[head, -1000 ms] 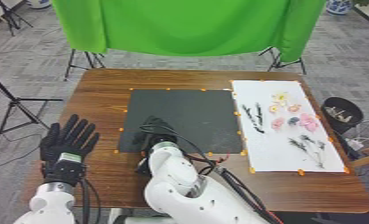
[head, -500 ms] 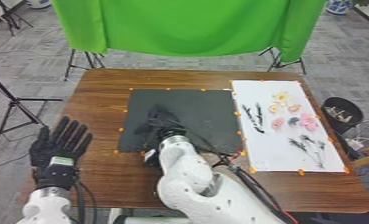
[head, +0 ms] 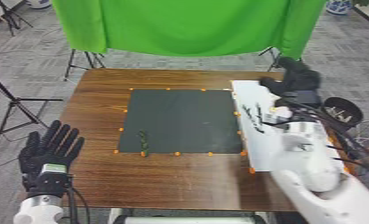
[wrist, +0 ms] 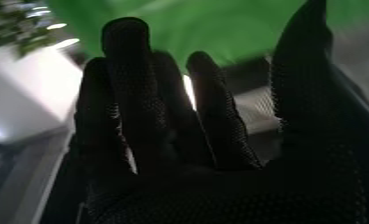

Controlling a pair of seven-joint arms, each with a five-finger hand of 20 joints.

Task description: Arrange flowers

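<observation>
Right hand [head: 300,82]: upper right, open, fingers up straight
Left hand [head: 45,175]: lower left, open, fingers straight
Green stem [head: 144,142]: 1, on the dark mat [head: 185,122], lower left of the middle
Dark twigs [head: 259,123]: on the white sheet [head: 264,152], right of the middle

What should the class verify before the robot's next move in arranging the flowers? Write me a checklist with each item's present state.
1. Green sprig on the black mat: ok, near its left corner on the robot's side.
2. Right hand open and empty: ok.
3. Left hand off the mat: ok, open at its left.
4. Dark twigs on the white sheet: ok.
5. Sheet unobstructed: not ok, right arm covers much of it.
6. Flowers beneath that arm: cannot tell.
</observation>
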